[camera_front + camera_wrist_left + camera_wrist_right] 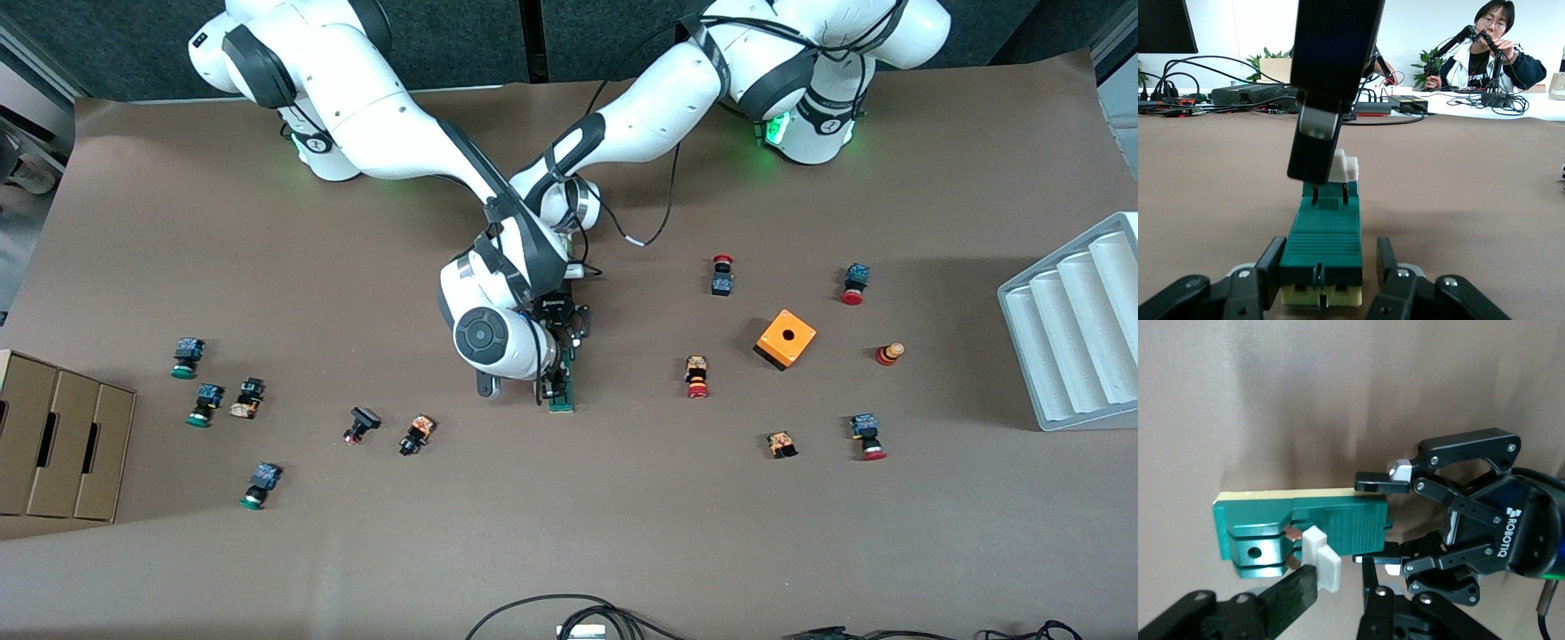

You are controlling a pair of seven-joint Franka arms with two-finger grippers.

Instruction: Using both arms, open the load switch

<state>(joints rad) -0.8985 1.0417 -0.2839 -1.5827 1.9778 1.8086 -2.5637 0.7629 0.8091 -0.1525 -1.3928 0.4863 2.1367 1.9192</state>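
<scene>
Front view: the narrow dark-green plastic load switch (562, 389) lies mid-table, long axis running toward the camera, under both black pincers.

Left wrist view: the left gripper (1328, 277) clamps the block's ribbed sides, white end piece (1345, 167) pointing away.

Right wrist view: the right gripper (1331, 583) has one finger at that white piece.

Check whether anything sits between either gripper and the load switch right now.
Nothing visible does. The left gripper is clamped on the load switch's green body at the table's middle, and a right gripper finger is at its white end piece.
</scene>
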